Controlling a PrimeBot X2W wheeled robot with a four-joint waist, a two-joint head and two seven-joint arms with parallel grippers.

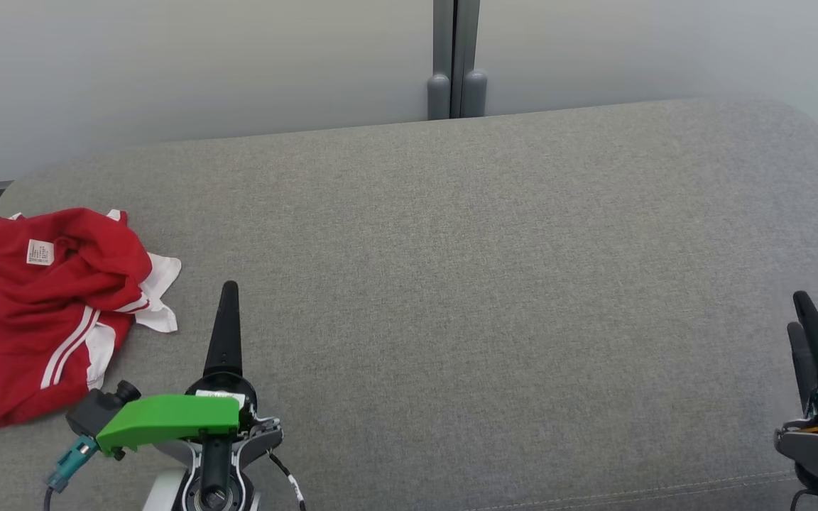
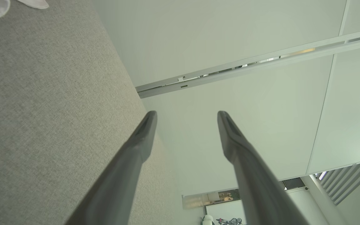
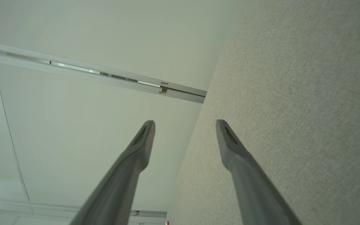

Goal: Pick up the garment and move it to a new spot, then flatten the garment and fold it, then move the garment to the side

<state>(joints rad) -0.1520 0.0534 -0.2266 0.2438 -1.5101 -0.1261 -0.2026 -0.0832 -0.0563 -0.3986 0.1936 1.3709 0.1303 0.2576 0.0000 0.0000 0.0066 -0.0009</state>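
**A:** Quick one, how are the jaws standing?

**B:** Left gripper [image 2: 186, 115] is spread wide with nothing between the fingers. Right gripper [image 3: 184, 122] is the same, wide and empty. Both hang over the grey cushion [image 1: 466, 270].

**A:** Garment?

**B:** The red garment [image 1: 40, 312] with white stripes is a crumpled heap with the care label [image 1: 40, 252] facing up. It sits out to the left of the left jaws, near them but not touching. It's well apart from the right jaws. Pick-up hasn't started, I'd say.

**A:** Risks?

**B:** It's bunched in layers. If the left jaws close on just the top fold, the rest likely trails and drags across the cushion instead of lifting clean. If they go in too low, the fingertips could dig into the upholstery and pinch that along with the cloth.

**A:** Anything else?

**B:** The heap runs out of the head view on its far side, away from the jaws, so I can't tell how much cloth is there. A loose end could snag or hang unevenly once it's lifted.
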